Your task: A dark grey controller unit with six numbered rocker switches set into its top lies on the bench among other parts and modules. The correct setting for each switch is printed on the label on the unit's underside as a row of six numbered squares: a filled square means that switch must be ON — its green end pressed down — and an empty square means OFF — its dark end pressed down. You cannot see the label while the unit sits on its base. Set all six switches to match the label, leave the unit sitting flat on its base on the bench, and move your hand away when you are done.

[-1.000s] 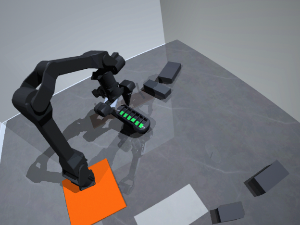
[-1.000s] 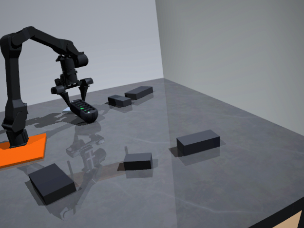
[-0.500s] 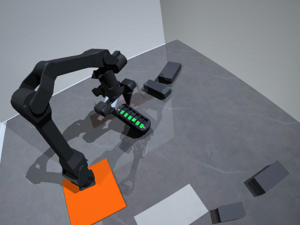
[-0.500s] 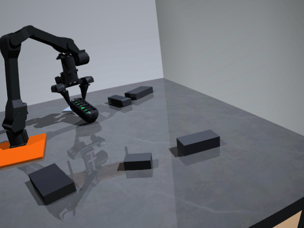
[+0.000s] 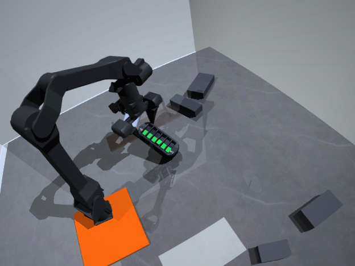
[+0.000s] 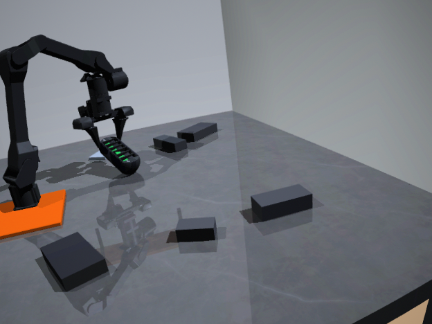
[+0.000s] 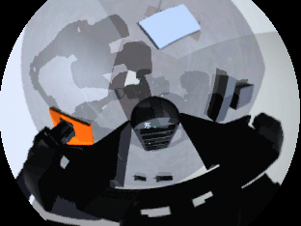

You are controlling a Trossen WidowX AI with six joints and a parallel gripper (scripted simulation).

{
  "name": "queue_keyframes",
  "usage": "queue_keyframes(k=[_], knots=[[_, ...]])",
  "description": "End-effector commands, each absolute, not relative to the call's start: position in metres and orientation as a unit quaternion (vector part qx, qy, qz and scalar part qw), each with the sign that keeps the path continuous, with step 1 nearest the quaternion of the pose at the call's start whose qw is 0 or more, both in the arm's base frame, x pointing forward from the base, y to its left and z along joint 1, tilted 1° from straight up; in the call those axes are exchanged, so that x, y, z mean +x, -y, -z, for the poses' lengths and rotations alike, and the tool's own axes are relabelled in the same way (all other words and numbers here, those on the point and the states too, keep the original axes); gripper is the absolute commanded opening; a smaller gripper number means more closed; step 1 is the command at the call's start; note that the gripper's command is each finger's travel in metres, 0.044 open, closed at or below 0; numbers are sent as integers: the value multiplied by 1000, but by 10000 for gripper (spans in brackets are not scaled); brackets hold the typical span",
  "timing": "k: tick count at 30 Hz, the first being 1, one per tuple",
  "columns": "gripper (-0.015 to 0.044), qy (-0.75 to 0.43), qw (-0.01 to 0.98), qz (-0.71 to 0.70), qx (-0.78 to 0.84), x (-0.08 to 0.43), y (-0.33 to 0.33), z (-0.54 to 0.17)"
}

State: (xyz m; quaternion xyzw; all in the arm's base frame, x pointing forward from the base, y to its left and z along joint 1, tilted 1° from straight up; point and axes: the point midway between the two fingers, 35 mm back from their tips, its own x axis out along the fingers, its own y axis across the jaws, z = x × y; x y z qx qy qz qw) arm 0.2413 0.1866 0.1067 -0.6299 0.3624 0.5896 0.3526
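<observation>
The dark grey controller unit (image 5: 158, 138) (image 6: 120, 156) (image 7: 155, 131) is tilted lengthwise, with one end raised between my fingers and the other end lower, close above or on the bench; I cannot tell whether it touches. Its switch face is turned up. The top view shows a green half on each of the six switches; which ends are pressed down is too small to tell. My gripper (image 5: 145, 128) (image 6: 109, 142) (image 7: 156, 120) points down and is shut on the raised end, one finger on each side. The underside label is hidden in all views.
Two dark blocks (image 5: 201, 83) (image 5: 186, 106) lie beyond the unit. Two more (image 5: 322, 210) (image 5: 273, 252) lie at the lower right. Another dark block (image 6: 73, 257) is at the lower left of the exterior view. The orange base plate (image 5: 123, 232) is under the arm. A white sheet (image 5: 200, 246) shows nearby.
</observation>
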Motion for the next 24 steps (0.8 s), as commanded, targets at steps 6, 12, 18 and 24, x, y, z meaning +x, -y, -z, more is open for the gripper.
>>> queue_keyframes(k=[6,12,18,24], knots=[[336,-357,359,-591,-627,246,-181,-116],[336,-355,361,-595,-624,247,-178,-119],[336,-353,363,-598,-621,249,-175,-122],[336,-352,365,-601,-618,250,-172,-125]])
